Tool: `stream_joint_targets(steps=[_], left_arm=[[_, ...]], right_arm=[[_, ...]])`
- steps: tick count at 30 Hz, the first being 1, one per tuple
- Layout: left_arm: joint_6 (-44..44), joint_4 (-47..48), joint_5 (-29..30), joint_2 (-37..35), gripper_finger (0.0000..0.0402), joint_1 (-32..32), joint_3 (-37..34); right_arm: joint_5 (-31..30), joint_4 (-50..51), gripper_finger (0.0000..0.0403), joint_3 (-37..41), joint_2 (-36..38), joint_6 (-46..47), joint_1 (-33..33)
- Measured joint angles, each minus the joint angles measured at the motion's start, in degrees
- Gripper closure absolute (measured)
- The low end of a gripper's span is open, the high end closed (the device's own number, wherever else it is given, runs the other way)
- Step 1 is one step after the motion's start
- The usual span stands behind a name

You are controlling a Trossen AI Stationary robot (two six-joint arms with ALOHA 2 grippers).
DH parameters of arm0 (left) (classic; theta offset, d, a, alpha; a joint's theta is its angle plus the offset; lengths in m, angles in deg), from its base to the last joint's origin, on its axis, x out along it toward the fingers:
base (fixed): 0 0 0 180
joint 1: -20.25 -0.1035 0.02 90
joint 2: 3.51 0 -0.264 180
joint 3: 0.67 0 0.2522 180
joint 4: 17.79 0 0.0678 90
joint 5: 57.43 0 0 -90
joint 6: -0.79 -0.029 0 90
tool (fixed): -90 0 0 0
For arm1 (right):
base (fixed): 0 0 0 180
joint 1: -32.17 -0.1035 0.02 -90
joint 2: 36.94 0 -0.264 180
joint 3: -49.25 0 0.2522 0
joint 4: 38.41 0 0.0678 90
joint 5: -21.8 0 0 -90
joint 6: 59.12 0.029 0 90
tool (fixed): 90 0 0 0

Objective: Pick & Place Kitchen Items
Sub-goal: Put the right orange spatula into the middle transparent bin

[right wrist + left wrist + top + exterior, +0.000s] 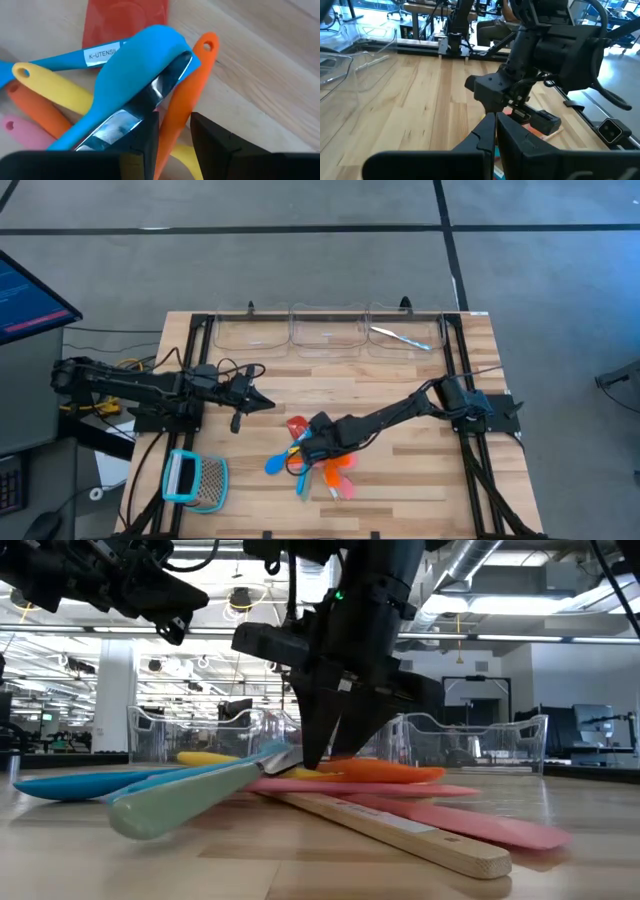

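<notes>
The right hand (pixel 310 448) was down in the utensil pile (pixel 315 460) near the middle of the counter's (pixel 400 470) front edge, its fingers (pixel 145 135) parted astride an orange handle (pixel 185 105) beside a silvery piece (pixel 150 97) and a blue spoon (pixel 135 60), nothing lifted. The left hand (pixel 262 403) hovered closed and empty near the counter's left side. One utensil (pixel 400 337) lay in the back-right bin (pixel 405 330).

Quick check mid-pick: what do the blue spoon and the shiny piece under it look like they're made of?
Blue spoon: matte, smooth, evenly coloured, likely plastic or silicone. Shiny piece: looks like polished metal, given its mirror-like glints. The right gripper is open around the orange handle.
</notes>
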Motion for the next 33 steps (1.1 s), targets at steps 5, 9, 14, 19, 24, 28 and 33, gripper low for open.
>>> stream_joint_targets(steps=[5, 9, 14, 19, 24, 28, 33], left_arm=[[0.00, 0.00, 0.01, 0.00, 0.0394, 0.00, 0.00], [0.00, -0.02, 0.01, 0.00, 0.0394, 0.00, 0.00], [0.00, 0.00, 0.01, 0.00, 0.0394, 0.00, 0.00], [0.00, -0.02, -0.01, 0.00, 0.0394, 0.00, 0.00], [0.00, -0.02, -0.01, 0.00, 0.0394, 0.00, 0.00], [0.00, -0.03, -0.01, 0.00, 0.0394, 0.00, 0.00], [0.00, -0.03, -0.01, 0.00, 0.0394, 0.00, 0.00]], right_arm=[[0.18, 0.00, 0.0295, 0.00, 0.22, -0.50, -0.06], [1.74, 0.09, 0.0295, 0.00, 0.31, -0.67, 0.19], [2.97, 0.09, 0.0295, 0.00, 0.09, -2.13, 0.43], [2.60, 0.55, 0.0307, 0.00, 0.04, -2.21, 0.71], [2.04, 1.99, 0.0361, 0.00, 0.02, -3.24, 0.71], [0.96, 2.16, 0.0396, -0.19, 0.30, -4.94, 0.62], [0.94, 3.78, 0.0403, 0.01, 0.56, -5.60, 0.67]])
